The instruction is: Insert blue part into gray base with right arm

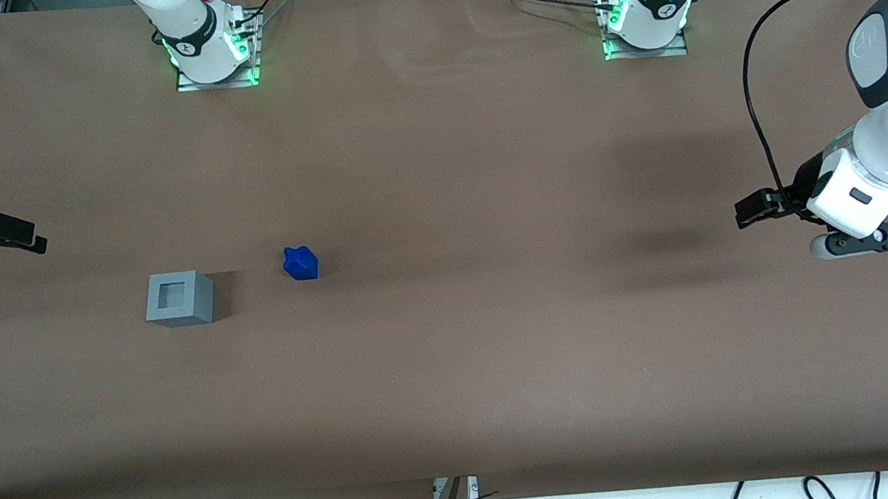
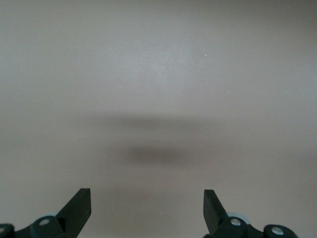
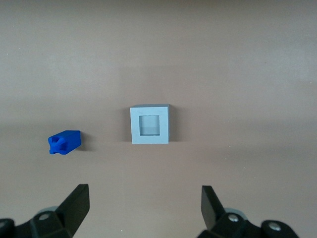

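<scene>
The gray base [image 1: 180, 298] stands on the brown table, its square recess facing up and holding nothing. The blue part [image 1: 300, 263] lies on the table beside it, a short gap away toward the parked arm's end. My right gripper [image 1: 7, 234] hangs at the working arm's end of the table, away from both things and a little farther from the front camera than they are. In the right wrist view the gray base [image 3: 149, 124] and the blue part [image 3: 64, 142] lie ahead of the gripper [image 3: 143, 196]. It is open and holds nothing.
The two arm bases [image 1: 211, 48] [image 1: 645, 14] are bolted to the table edge farthest from the front camera. The table's near edge [image 1: 467, 493] has cables hanging below it. The brown table cover [image 1: 499, 317] stretches toward the parked arm's end.
</scene>
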